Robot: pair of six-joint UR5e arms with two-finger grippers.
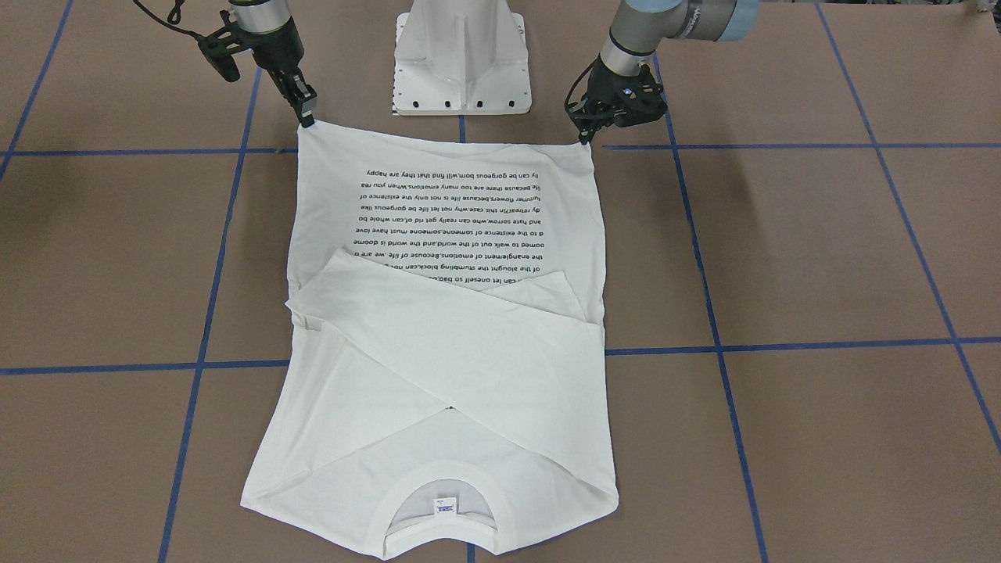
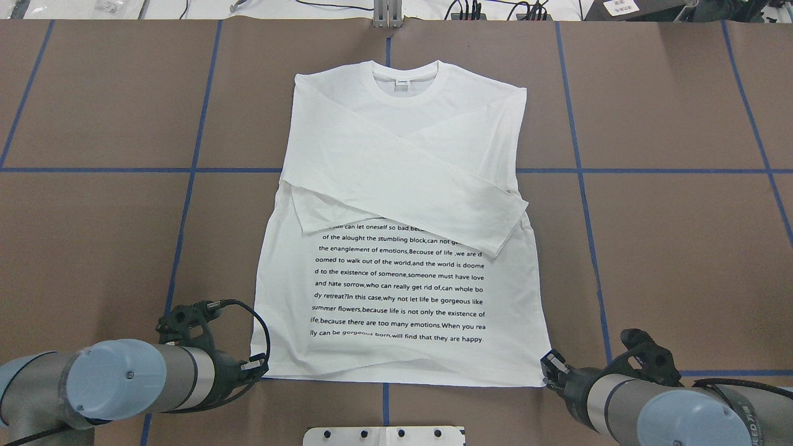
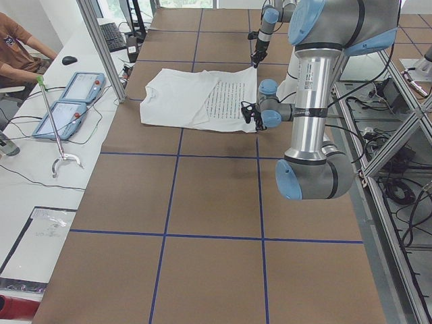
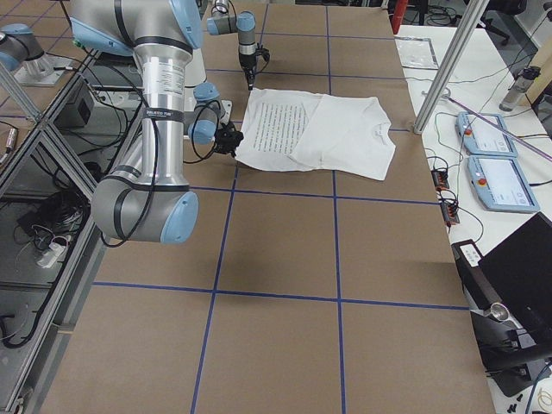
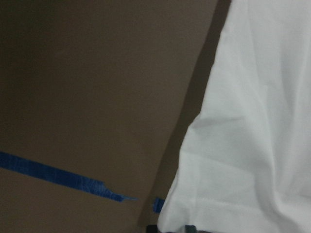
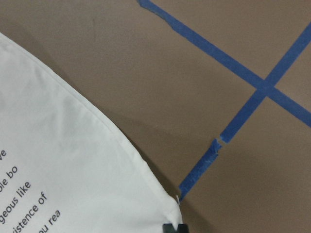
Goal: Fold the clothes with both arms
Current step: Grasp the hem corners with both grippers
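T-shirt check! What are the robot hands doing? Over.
Left hand and right hand each seem to pinch a bottom hem corner. T-shirt flat, sleeves crossed over chest. Nothing lying on top.

Front and overhead views face oppositely, sharing the T-shirt (image 1: 446, 352); wrist cameras sit close.

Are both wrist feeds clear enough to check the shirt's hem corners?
Left wrist view: dim and soft, table nearly black, shirt grey. Right wrist view: bright and sharp, print readable, shirt casting a soft shadow. Overhead view: evenly lit, no glare.
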